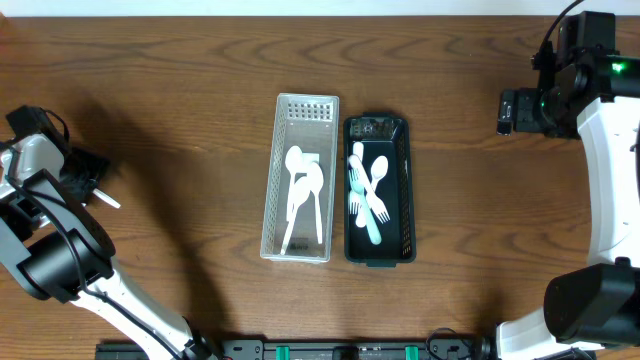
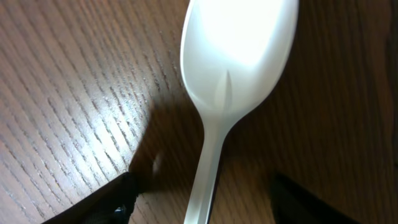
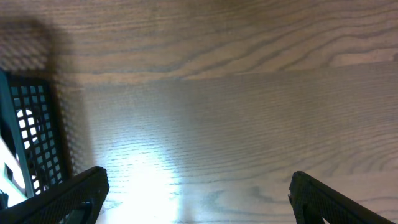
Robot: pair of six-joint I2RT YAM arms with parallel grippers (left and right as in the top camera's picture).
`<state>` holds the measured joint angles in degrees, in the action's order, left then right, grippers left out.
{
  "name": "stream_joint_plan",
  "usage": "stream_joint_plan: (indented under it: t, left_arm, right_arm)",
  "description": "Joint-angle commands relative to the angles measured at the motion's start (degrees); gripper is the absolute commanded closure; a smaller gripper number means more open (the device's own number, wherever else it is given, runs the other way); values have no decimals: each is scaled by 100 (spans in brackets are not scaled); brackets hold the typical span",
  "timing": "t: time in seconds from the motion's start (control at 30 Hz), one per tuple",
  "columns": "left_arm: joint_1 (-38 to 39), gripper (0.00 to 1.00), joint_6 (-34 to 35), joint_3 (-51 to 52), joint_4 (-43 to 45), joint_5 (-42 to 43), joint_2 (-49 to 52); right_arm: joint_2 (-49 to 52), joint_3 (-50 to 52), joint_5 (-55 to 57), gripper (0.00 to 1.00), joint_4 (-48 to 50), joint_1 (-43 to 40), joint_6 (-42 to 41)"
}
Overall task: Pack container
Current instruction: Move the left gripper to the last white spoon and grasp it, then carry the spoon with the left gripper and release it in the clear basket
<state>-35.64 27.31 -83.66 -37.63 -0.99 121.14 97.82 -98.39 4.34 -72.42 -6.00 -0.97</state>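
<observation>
A white plastic spoon (image 2: 239, 50) lies on the wooden table at the far left, and its tip shows in the overhead view (image 1: 108, 201). My left gripper (image 2: 205, 208) is open, with the spoon's handle running between its two fingers without touching them; it sits at the left edge (image 1: 95, 188). A white basket (image 1: 300, 108) holds white spoons. A black basket (image 1: 378, 124) beside it holds teal and white forks and spoons. My right gripper (image 3: 199, 199) is open and empty above bare table at the far right (image 1: 507, 111).
The black basket's mesh wall (image 3: 37, 137) shows at the left of the right wrist view. Both baskets stand side by side in the middle of the table. Wooden table surface (image 1: 180, 120) lies between the left gripper and the baskets.
</observation>
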Motion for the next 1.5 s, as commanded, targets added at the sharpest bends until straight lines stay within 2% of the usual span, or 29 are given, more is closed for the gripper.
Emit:
stream_joint_plan:
  t: [0.0, 0.17, 0.27, 0.37, 0.4, 0.47, 0.8, 1.03, 1.27, 1.47]
  left_arm:
    - [-46, 39, 26, 81, -138, 212, 389]
    - [-46, 59, 151, 81, -402, 212, 378]
    - [-46, 74, 155, 81, -433, 216, 378]
    - [-46, 81, 151, 81, -439, 326, 378]
    - [-46, 88, 151, 81, -444, 387, 378]
    - [-46, 94, 153, 81, -450, 450, 378]
    - [-24, 94, 149, 79, -619, 474, 258]
    - [413, 94, -144, 81, -1447, 1005, -874]
    - [1993, 94, -935, 81, -1934, 997, -2562]
    - [4017, 94, -1484, 81, -2026, 997, -3532]
  right_arm:
    - [35, 26, 15, 4, -20, -48, 85]
    - [35, 26, 15, 4, -28, -48, 85]
    - [35, 26, 15, 4, -28, -48, 85]
    - [35, 26, 15, 4, -28, -48, 85]
    - [35, 26, 15, 4, -28, -48, 85]
    - [35, 26, 15, 4, -33, -48, 85]
    - [35, 26, 15, 4, -22, -48, 85]
    - [35, 26, 15, 4, 125, -48, 85]
    - [35, 26, 13, 3, 402, -48, 81]
    - [76, 28, 11, 2, 562, -48, 79]
